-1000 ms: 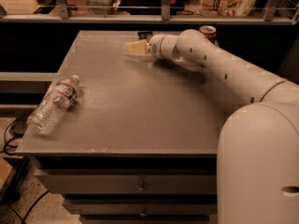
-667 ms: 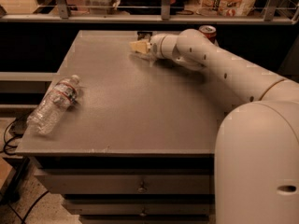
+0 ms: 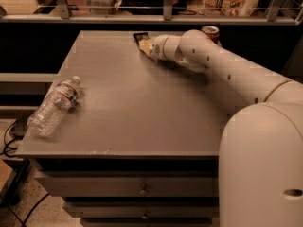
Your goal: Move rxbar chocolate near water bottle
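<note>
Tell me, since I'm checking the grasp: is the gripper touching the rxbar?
Yes. In the camera view the gripper sits at the far edge of the table, closed on the rxbar.

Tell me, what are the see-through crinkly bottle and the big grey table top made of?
The clear crinkled water bottle looks like thin plastic: see-through, ribbed, glinting. The grey table top seems matte laminate or painted board, hard to say which; it shows only dull sheen. The gripper is at the table's far edge, by the small black-wrapped bar.
</note>
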Tool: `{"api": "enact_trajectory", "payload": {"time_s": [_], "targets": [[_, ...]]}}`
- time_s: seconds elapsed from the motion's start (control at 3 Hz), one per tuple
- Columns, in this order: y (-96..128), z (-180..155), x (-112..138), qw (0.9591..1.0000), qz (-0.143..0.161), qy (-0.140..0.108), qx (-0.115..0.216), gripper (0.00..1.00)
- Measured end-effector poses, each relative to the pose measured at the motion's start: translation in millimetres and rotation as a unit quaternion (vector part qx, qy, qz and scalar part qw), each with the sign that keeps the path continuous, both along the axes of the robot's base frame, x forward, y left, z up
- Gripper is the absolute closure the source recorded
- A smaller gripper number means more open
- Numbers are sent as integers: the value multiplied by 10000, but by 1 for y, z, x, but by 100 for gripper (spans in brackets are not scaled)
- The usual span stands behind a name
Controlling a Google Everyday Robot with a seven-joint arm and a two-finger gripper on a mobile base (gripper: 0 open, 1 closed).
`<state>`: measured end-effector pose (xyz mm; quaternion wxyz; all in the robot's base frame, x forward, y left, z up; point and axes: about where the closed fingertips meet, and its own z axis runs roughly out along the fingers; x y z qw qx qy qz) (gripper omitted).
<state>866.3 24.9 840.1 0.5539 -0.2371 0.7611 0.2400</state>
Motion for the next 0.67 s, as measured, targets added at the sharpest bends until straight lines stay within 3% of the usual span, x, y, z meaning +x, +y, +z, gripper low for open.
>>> {"api": "enact_trajectory", "payload": {"time_s": [0.33,0.67], "targets": [[1,7,-3,9999,53,-87,10,100],[13,46,-18,9980,488,-385,58,100]]}}
